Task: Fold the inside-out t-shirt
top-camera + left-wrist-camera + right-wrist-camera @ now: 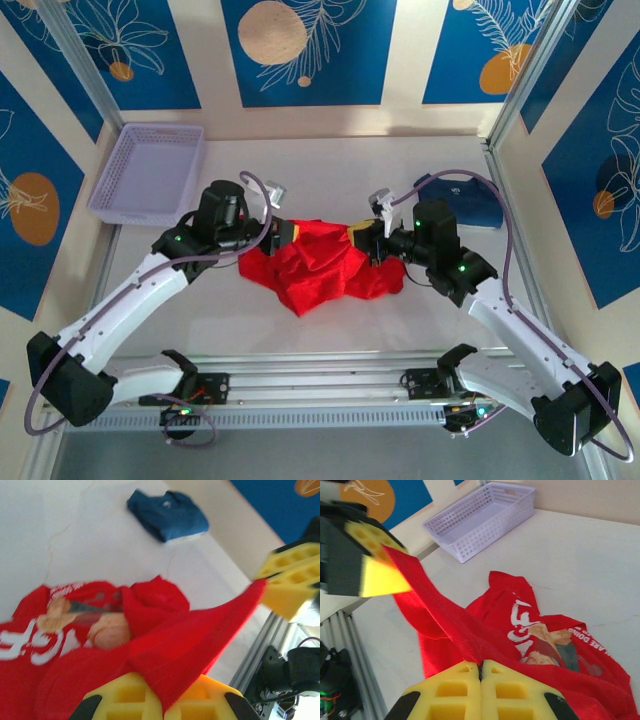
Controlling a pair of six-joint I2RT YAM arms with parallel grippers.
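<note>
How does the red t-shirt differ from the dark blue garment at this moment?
The red t-shirt is bunched in the middle; the dark blue garment lies neatly folded toward the far right. The red t-shirt is pinched by the left gripper and right gripper, a strip stretched between them; the dark blue garment is touched by nothing. Both are printed cloth garments on the white table.

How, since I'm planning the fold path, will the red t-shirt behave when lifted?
Probably floppy: only the strip pinched between the left gripper and right gripper is taut, while the rest of the t-shirt droops in crumpled folds. Likely light for its size, as two small pinches hold that strip up. Pushed, it would bunch on the table rather than slide.
</note>
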